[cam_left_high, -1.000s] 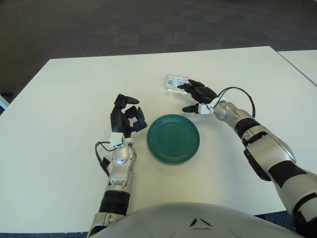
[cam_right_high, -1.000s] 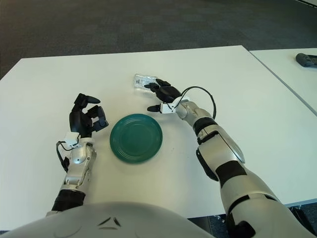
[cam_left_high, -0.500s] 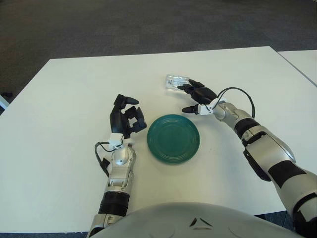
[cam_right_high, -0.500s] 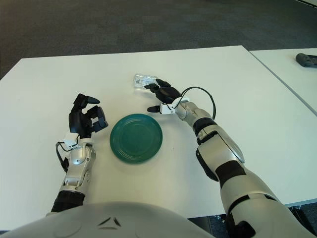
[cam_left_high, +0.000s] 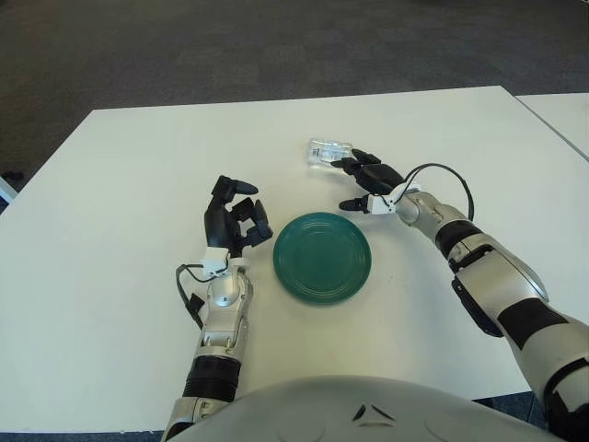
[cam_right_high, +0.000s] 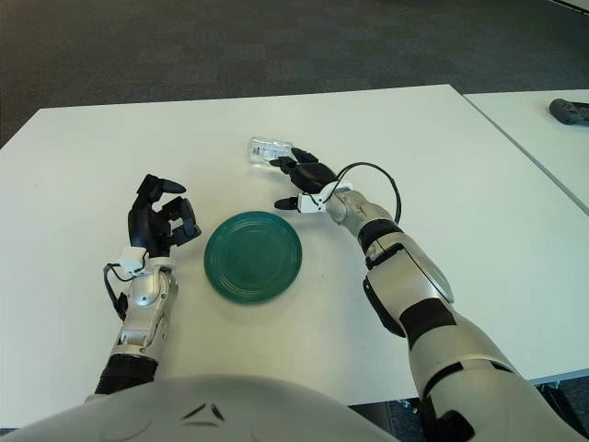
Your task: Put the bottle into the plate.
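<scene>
Left eye view: the clear bottle (cam_left_high: 329,153) lies on its side on the white table (cam_left_high: 120,184), beyond the green plate (cam_left_high: 322,257), and the right hand (cam_left_high: 368,182) reaches it with fingers spread around its near end, not yet clamped, so it should close squarely across the body before lifting. Right eye view: the left hand (cam_right_high: 158,221), left of the plate, sits loosely curled and holds nothing.

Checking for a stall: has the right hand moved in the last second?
Hardly: the right hand has stayed by the bottle, beyond the plate.
</scene>
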